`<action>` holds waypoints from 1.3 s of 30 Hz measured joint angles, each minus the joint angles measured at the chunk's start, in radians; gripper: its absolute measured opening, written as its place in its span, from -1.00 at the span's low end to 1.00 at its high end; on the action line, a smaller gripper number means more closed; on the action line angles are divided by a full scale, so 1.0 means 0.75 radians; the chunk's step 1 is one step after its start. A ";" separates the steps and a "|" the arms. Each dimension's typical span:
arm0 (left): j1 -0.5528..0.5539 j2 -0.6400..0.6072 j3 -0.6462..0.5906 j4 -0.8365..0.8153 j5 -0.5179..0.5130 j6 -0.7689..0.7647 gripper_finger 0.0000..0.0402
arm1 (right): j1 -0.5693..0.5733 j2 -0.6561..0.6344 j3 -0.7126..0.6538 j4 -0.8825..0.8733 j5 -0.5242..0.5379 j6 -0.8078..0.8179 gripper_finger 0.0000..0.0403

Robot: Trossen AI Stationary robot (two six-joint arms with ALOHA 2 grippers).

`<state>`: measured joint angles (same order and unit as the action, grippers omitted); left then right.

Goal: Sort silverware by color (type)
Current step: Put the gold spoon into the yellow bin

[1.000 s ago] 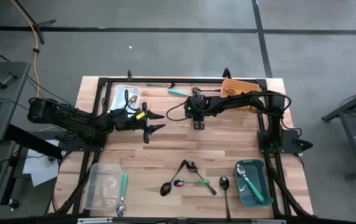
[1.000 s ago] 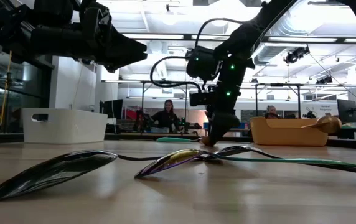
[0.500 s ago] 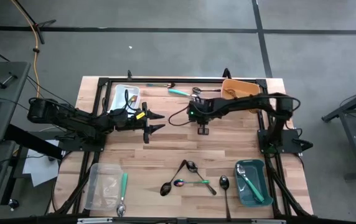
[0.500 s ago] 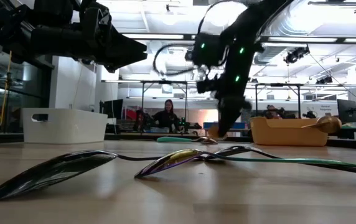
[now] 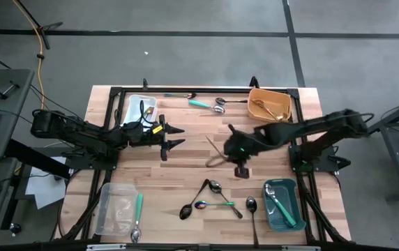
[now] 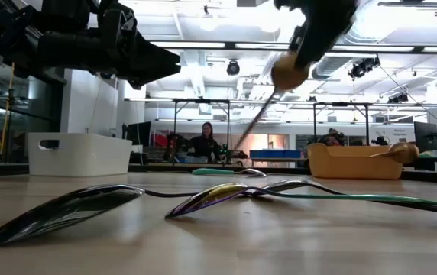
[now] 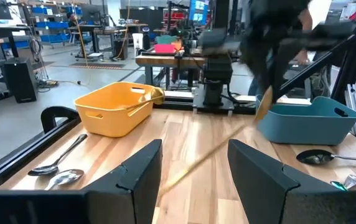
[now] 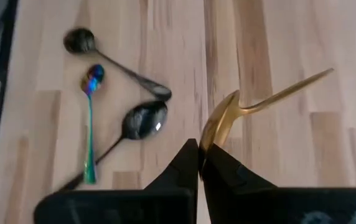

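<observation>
A: Silverware lies scattered over the table [image 5: 185, 167]. Where is the gold spoon [image 8: 228, 121]?

B: The right gripper [image 8: 201, 163] has it, fingers pressed together on the bowl, handle sticking out sideways. In the high view the spoon [image 5: 217, 155] hangs above the middle of the table, lifted clear of the wood.

A: And the left gripper [image 5: 171, 137]?

B: It hovers over the table's left-centre with its fingers well apart, holding nothing.

A: What lies around the right gripper?

B: Just in front of it on the wood sit two black spoons [image 5: 196, 199] crossing each other, with an iridescent spoon [image 5: 210, 205] beside them and another black spoon [image 5: 251, 206] close by. The teal bin [image 5: 281, 209] at the near right corner holds a silver spoon with a green handle. The orange bin [image 5: 269, 104] at the far right holds gold pieces. The white bin [image 5: 140, 108] is at the far left, the clear bin [image 5: 116, 209] at the near left with a green-handled spoon [image 5: 137, 216] just beside it. A teal-handled piece [image 5: 199, 103] and a silver spoon [image 5: 220, 109] lie near the far edge.

A: Any writing to read?

B: None can be made out
</observation>
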<state>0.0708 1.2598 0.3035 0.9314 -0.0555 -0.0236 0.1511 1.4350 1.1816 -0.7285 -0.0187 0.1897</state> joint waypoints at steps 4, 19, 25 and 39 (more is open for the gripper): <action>0.000 0.000 0.000 0.004 0.064 -0.049 -0.12 | 0.160 -0.083 0.001 0.022 0.197 0.080 -1.00; -0.003 0.000 0.000 0.052 0.201 -0.117 -0.12 | 0.370 -0.116 0.001 -0.007 0.466 0.166 -1.00; -0.003 0.000 0.000 0.051 0.201 -0.129 -0.12 | 0.338 -0.182 -0.025 -0.333 0.591 0.276 -1.00; -0.002 0.000 0.000 0.066 0.199 -0.106 -0.12 | -0.018 -1.051 -0.641 -0.306 0.827 0.562 -1.00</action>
<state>0.0692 1.2598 0.3035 0.9810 0.0940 -0.1033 0.1376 0.6466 0.7006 -0.9581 0.6016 0.6109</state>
